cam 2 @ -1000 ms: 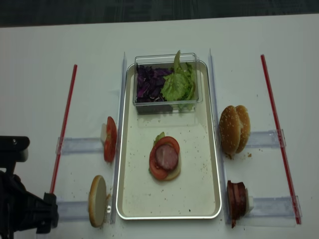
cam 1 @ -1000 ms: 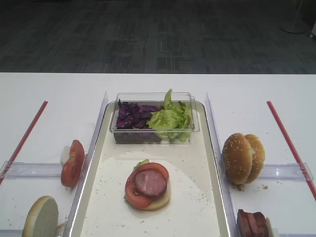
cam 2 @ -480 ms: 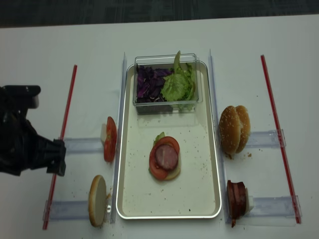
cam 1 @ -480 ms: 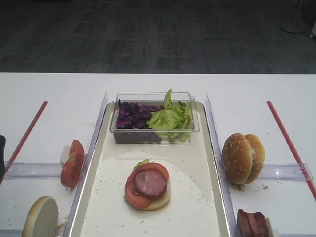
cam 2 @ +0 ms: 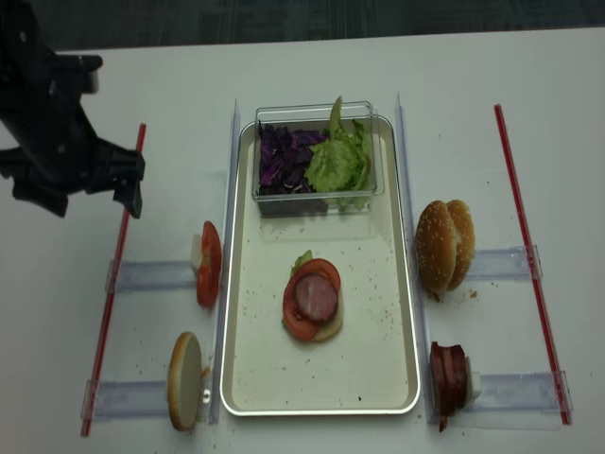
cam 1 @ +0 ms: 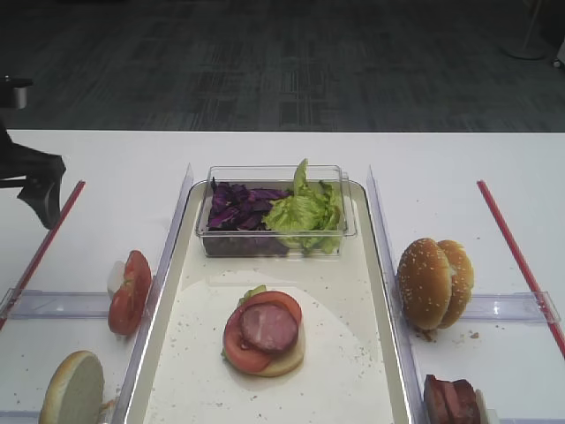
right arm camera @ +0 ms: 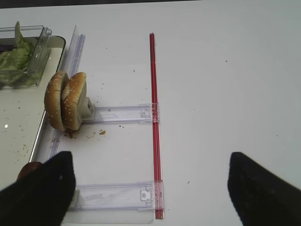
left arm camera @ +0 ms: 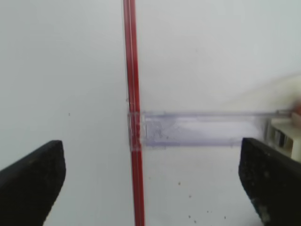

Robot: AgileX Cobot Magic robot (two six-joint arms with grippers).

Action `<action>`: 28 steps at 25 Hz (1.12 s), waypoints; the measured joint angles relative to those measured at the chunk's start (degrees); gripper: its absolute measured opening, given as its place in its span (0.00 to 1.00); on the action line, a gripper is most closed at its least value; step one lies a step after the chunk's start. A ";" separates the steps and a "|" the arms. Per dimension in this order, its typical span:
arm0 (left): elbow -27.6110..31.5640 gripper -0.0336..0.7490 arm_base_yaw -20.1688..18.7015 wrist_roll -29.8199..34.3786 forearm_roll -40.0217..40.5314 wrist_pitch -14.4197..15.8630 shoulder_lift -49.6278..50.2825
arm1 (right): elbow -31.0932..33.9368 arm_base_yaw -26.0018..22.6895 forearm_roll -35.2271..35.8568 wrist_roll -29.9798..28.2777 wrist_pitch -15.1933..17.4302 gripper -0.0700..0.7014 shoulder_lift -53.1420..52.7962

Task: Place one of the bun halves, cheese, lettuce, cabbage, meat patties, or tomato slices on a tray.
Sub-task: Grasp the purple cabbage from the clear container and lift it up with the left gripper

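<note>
left tool (cam 2: 80, 194) spread open, empty, above the red strip (cam 2: 113, 270), left of the tray (cam 2: 402, 312).

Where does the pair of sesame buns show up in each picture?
High view: buns right of the tray.
Realsense high view: buns right of the tray.
Right wrist: buns at left.
Left wrist: not in it.
Shared landmark: the red strip beside them.

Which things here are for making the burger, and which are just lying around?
For the job: tray, bun halves, tomato slices, meat patties, lettuce, cabbage.

Just lying about: clear tub, red strips, clear holders.
</note>
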 joint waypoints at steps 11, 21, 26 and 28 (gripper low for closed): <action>-24.24 0.92 0.00 0.00 -1.09 5.64 17.92 | 0.00 0.00 0.00 -0.31 0.00 0.96 0.00; -30.19 0.92 0.00 0.00 -2.93 6.55 23.14 | 0.00 0.00 0.00 0.00 0.00 0.96 0.00; -30.70 0.92 -0.37 0.10 -4.03 6.67 23.48 | 0.00 0.00 0.00 -0.31 0.00 0.96 0.00; -30.74 0.92 -1.11 0.35 -4.03 6.67 23.48 | 0.00 0.00 0.00 -0.31 0.00 0.96 0.00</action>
